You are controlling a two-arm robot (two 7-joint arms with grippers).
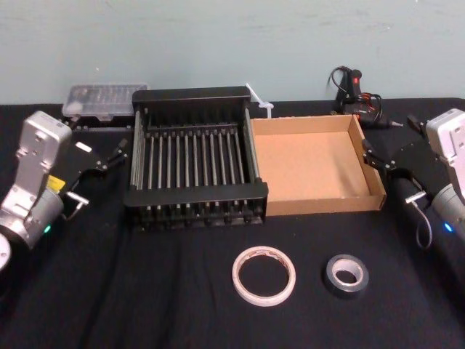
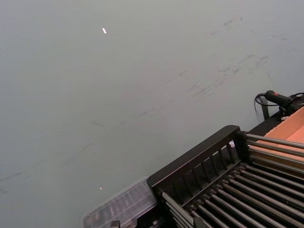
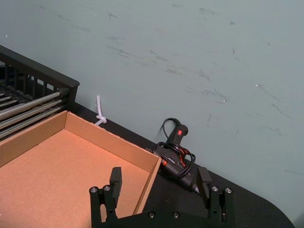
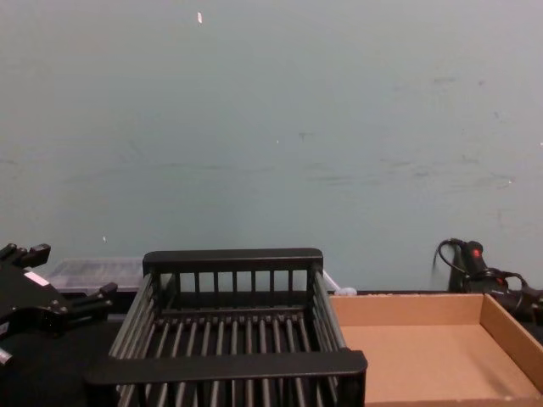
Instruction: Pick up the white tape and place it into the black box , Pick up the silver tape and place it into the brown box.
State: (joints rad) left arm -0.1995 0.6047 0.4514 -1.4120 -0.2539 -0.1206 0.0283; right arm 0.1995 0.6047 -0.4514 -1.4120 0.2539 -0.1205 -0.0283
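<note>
In head view, white tape (image 1: 264, 275) lies left of silver tape (image 1: 346, 275).

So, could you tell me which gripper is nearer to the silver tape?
Right. The right gripper is behind the silver tape, beside the brown box; the left gripper is left of the black box.

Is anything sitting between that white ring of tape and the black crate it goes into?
Nothing visible does. The white tape lies on bare cloth just in front of the black box; the silver tape sits off to its right. The left gripper and right gripper are open at the sides.
</note>
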